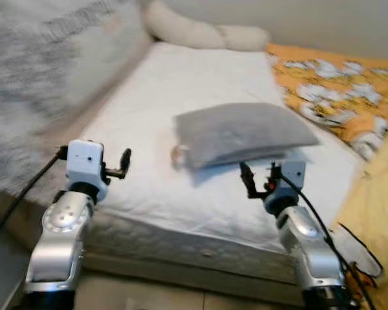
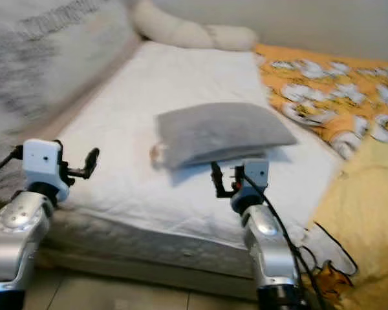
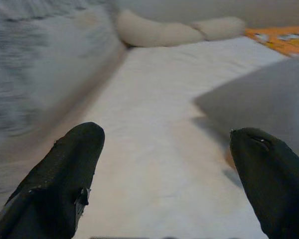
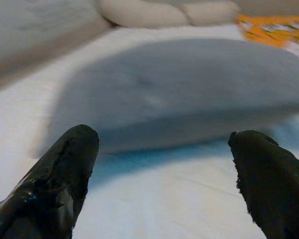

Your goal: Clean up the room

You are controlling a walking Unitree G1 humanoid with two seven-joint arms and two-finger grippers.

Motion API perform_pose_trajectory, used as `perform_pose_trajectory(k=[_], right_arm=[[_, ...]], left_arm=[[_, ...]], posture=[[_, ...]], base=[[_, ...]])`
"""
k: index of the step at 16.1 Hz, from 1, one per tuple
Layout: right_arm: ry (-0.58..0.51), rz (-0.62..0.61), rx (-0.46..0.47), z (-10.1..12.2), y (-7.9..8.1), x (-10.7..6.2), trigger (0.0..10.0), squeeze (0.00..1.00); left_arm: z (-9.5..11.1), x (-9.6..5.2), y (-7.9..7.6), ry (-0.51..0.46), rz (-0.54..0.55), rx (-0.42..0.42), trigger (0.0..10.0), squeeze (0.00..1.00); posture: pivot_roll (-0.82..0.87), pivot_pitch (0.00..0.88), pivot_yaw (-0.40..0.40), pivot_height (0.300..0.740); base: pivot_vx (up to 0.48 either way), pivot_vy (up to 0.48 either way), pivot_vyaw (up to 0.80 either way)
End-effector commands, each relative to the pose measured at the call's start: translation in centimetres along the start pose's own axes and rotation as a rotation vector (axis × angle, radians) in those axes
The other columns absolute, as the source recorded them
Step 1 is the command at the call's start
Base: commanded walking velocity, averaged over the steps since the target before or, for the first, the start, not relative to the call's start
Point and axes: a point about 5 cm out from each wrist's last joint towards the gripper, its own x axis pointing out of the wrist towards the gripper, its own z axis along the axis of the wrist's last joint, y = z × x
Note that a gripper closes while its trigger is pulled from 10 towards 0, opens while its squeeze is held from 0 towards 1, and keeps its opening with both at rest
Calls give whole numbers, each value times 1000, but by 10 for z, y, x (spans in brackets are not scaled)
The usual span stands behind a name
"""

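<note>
A grey pillow [image 1: 242,132] lies across the middle of the white mattress [image 1: 174,84]. A small pinkish thing [image 1: 178,154] peeks out at its left end. My right gripper [image 1: 258,177] hangs open just in front of the pillow's near edge, and the pillow [image 4: 189,89] looms close between its fingers [image 4: 60,174]. My left gripper [image 1: 124,165] is open over the mattress's near left side, apart from the pillow [image 3: 261,99], with nothing between its fingertips [image 3: 65,174].
A long cream bolster [image 1: 204,32] lies at the head of the bed. An orange patterned blanket [image 1: 336,84] covers the right side, with yellow fabric [image 1: 375,213] and a black cable [image 1: 355,252] below it. A large patterned cushion [image 1: 39,77] is propped at the left.
</note>
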Motion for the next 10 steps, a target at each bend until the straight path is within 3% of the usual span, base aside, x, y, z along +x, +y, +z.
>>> perform_pose_trajectory(k=[1, 10], right_arm=[[-15, -11, -2, 4, -2, 2, 10000, 0], [-17, -20, 0, 4, -2, 3, 10000, 0]], left_arm=[[2, 1, 1, -2, -1, 9, 10000, 0], [1, 1, 0, 1, -18, 15, 10000, 0]], posture=[[0, 0, -39, 740], [-4, 0, -31, 740]], base=[[341, 0, 0], [334, 0, 0]])
